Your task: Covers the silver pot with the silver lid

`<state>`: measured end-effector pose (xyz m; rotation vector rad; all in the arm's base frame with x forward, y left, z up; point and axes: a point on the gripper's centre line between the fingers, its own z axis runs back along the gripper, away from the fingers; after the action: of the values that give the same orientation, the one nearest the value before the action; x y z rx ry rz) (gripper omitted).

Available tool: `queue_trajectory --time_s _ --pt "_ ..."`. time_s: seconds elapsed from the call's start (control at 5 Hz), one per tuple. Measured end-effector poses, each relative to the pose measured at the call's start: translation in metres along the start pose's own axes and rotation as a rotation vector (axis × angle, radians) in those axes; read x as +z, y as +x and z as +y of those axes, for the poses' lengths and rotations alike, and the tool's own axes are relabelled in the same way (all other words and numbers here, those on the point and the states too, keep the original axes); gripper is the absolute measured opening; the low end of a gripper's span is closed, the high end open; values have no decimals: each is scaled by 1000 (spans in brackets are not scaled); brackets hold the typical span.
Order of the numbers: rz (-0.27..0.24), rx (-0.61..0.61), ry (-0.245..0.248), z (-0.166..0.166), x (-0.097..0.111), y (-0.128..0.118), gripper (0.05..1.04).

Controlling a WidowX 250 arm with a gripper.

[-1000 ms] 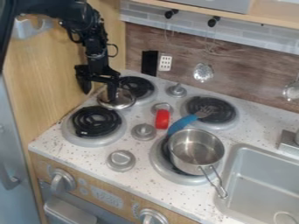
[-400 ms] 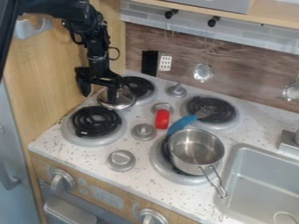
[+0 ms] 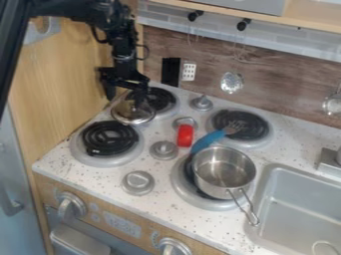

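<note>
Gripper (image 3: 138,99) blocks part of the silver lid (image 3: 135,117) and of the back-left burner (image 3: 161,97); its grip on the lid can't be read. Pot (image 3: 224,172) hides most of the burner (image 3: 201,200) under it, and markings on the oven panel (image 3: 122,225) are too blurred to read. Frame edges clip the arm (image 3: 124,44), sink (image 3: 293,204) and right-hand hanging utensil (image 3: 332,104).

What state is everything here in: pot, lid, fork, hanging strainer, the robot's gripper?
Pot: uncovered, empty, on the front right burner.
Lid: off the pot, by the rear left burner.
Blue-handled fork: lying down.
Strainer: hanging against the wall.
Gripper: pointing down at the lid.
</note>
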<state>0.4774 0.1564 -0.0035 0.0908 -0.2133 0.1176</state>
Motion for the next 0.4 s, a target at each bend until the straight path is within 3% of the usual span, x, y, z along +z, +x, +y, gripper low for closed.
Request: queue_trajectory --time_s 0.2,0.4 --pt "-40 -7 -7 0 9 12 999" --pt "-27 -13 -11 -3 1 16 999"
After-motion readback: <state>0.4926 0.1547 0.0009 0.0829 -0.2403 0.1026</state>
